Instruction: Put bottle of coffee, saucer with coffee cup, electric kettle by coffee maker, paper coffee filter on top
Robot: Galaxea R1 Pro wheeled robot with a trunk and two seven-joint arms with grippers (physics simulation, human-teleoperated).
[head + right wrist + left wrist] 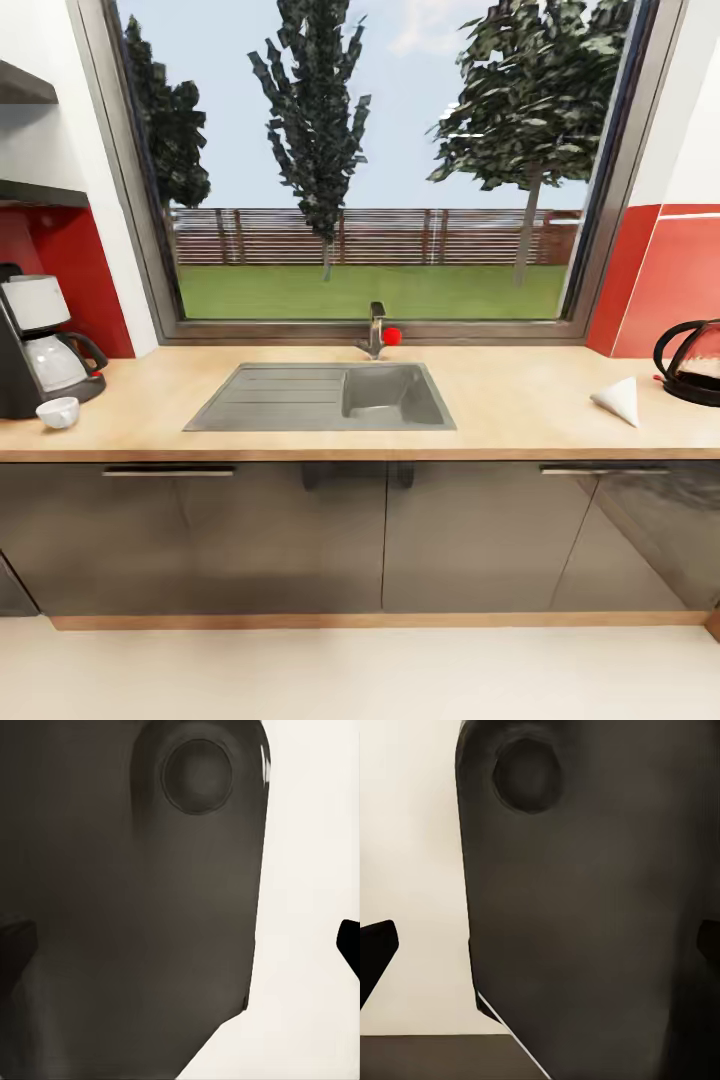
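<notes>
The coffee maker stands at the left end of the countertop, against the red wall, with its glass carafe seated in it. The cup sits on the bare worktop just in front of it, upright, apart from the machine's base; whether anything is in it cannot be told. At the far right end the kettle is cut by the picture's edge, its glass see-through, black handle toward the sink, red button at its base. The filter lies on its side just beside the kettle, nearer the sink. The grey sink is set in the middle of the worktop, its drainer to the left and a tap with a red knob behind it. Two dark shelves show at the upper left above the coffee maker. No writing can be read.

In the wrist views, each gripper's dark fingertips show at the picture's edges, set wide apart, pinching nothing, with a dark robot body close ahead.
</notes>
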